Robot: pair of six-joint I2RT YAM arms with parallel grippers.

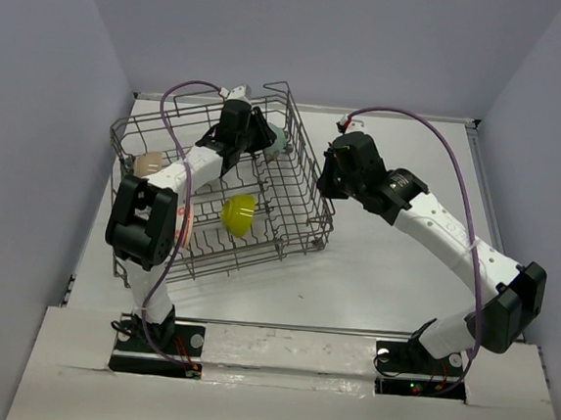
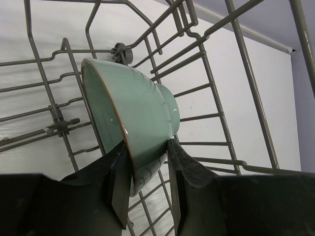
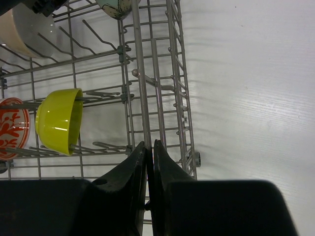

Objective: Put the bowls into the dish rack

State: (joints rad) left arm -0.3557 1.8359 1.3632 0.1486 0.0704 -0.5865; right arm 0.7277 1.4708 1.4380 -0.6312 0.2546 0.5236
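The grey wire dish rack [image 1: 273, 185] stands at the left-centre of the table. My left gripper [image 1: 259, 141] reaches into its far part, shut on the rim of the pale celadon green bowl [image 2: 133, 108], held on edge among the wires; the fingers [image 2: 120, 182] pinch its wall. My right gripper [image 3: 150, 147] is shut on the rack's right rim wire [image 3: 140, 73]. In the rack sit the bright yellow-green bowl [image 1: 238, 213], on edge between tines, a cream-white bowl [image 1: 150, 164] at the left, and the orange-red-and-white bowl [image 3: 12, 128]. A second cream-white bowl is not visible.
The left arm [image 1: 147, 218] stretches over the rack's left half and hides part of it. The right arm [image 1: 436, 224] crosses the table to the right of the rack. Grey walls enclose the table on the left, back and right.
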